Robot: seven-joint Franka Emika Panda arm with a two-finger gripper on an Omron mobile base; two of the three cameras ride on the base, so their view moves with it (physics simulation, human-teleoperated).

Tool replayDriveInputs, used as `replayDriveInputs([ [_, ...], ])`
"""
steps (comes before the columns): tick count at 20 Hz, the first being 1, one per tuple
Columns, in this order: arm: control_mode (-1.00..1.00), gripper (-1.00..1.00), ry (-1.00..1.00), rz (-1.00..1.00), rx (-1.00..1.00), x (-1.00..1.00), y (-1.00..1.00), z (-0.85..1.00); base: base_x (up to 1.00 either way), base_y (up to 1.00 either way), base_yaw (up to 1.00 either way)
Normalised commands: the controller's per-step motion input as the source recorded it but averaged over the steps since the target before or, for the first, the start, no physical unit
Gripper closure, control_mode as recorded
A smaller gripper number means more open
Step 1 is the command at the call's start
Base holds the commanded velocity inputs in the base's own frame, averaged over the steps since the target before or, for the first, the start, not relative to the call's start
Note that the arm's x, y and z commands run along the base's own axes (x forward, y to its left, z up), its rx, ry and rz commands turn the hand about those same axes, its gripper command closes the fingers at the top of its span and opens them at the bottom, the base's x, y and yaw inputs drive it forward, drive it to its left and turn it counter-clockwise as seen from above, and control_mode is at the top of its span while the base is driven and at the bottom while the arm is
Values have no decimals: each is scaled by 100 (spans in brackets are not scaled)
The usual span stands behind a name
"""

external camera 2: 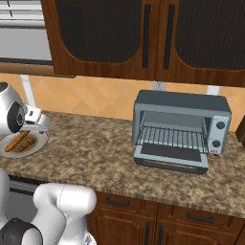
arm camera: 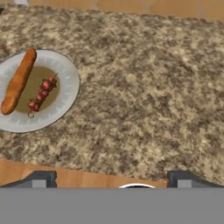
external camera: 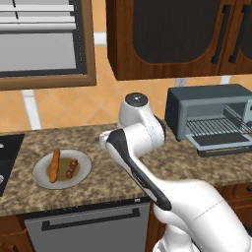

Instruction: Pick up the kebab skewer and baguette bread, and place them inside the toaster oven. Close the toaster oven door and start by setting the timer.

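A grey plate [external camera: 83,172] on the granite counter holds the baguette bread [external camera: 54,166] and, to its right, the kebab skewer [external camera: 72,169]. The hand view looks down on the baguette bread [arm camera: 18,81] and the kebab skewer [arm camera: 41,94], side by side on the plate [arm camera: 65,70]. My gripper [arm camera: 111,180] hangs open and empty above the counter, just right of the plate. The toaster oven [external camera 2: 179,103] stands far to the right. Its toaster oven door [external camera 2: 171,155] is dropped open, baring the wire rack [external camera 2: 172,138].
A stove top [external camera: 7,152] borders the plate on the left. A window [external camera: 39,39] and dark wood wall cabinets [external camera 2: 143,38] hang above the counter. Two knobs [external camera 2: 219,126] sit on the oven's right face. A dishwasher front [external camera: 88,226] lies below the counter edge.
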Motion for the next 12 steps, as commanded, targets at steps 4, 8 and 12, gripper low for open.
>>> replayDriveInputs([
  [4, -100, -100, 15, 0, 14, 0, 59, -11, 0, 0, 0],
  [8, -100, -100, 13, 0, 15, -1, 50, -28, 0, 0, 0],
  [12, -100, -100, 13, 0, 3, 0, 47, -44, 0, 0, 0],
])
